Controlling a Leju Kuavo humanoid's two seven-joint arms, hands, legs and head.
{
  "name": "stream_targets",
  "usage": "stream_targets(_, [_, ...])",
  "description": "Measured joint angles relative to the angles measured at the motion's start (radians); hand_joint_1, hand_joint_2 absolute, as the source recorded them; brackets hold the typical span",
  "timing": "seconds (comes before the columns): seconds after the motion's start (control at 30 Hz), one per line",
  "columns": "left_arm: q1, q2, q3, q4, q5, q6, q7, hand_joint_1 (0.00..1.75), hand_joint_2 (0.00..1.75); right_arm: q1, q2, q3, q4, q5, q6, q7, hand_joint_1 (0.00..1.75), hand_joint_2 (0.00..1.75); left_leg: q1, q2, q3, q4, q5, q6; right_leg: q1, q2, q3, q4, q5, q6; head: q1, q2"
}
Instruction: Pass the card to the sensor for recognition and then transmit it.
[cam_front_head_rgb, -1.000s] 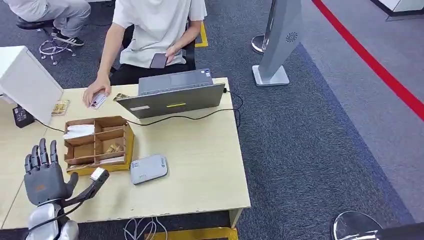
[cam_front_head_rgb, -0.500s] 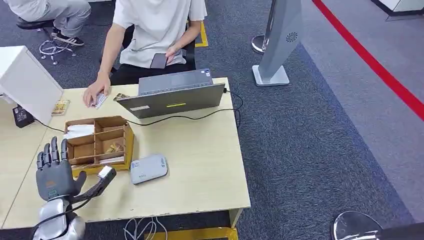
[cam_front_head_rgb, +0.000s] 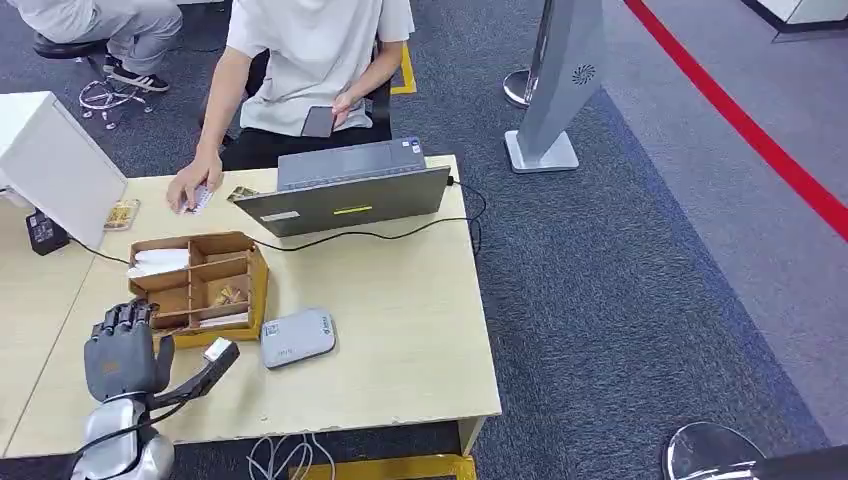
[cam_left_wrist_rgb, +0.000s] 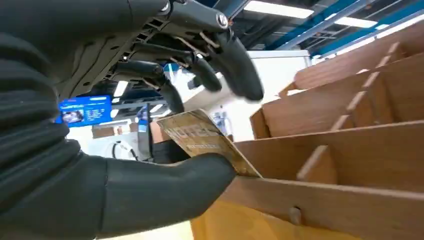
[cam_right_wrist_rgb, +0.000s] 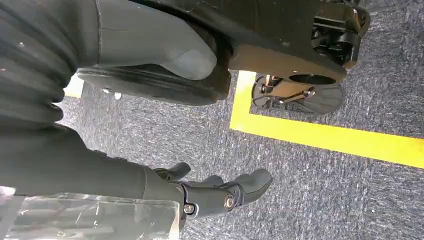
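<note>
1 card by left robot hand, 1 sensor

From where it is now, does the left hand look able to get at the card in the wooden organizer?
Probably yes: the left hand is at the organizer's near edge, its thumb already against the card, nothing between.

Dark grey left hand; gold-brown printed card; brown box; pale wood table; light grey sensor; grey laptop; blue-grey speckled carpet, red stripe.
</note>
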Motion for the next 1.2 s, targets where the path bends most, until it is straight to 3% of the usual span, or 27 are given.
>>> stream_targets(0.8, [-0.002, -0.013, 0.006, 0.012, -0.003, 0.009, -0.022, 1.75, 1.75, 0.0, 0.0, 0.0, 0.0, -0.012, -0.001, -0.001, 0.0, 1.75, 0.0, 0.0, 0.0, 0.0, 0.0, 0.0, 0.0, 0.0, 0.0, 0.0, 0.0, 0.0, 0.0, 0.0])
stream_targets(0.97, [0.037, -0.042, -0.024, -0.089, -0.004, -0.017, -0.016, 1.75, 1.75, 0.001, 0.0, 0.0, 0.0, -0.042, -0.003, -0.005, 0.0, 1.75, 0.0, 0.0, 0.0, 0.0, 0.0, 0.0, 0.0, 0.0, 0.0, 0.0, 0.0, 0.0, 0.0, 0.0])
stream_targets(1.1, [0.094, -0.047, -0.168, -0.303, -0.004, -0.178, 0.067, 1.75, 1.75, 0.003, 0.0, -0.002, 0.0, -0.08, -0.006, -0.017, 0.0, 1.75, 0.0, -0.001, -0.001, 0.001, 0.0, 0.0, 0.0, -0.001, 0.0, 0.0, 0.0, 0.0, 0.0, 0.0])
stream_targets(1.2, [0.11, -0.041, -0.26, -0.414, -0.004, -0.214, 0.085, 1.75, 1.75, 0.004, 0.0, -0.003, 0.0, -0.091, -0.011, -0.022, 0.0, 1.75, 0.0, -0.001, -0.001, 0.001, 0.0, 0.0, 0.0, -0.001, 0.0, 0.0, 0.0, 0.0, 0.0, 0.0])
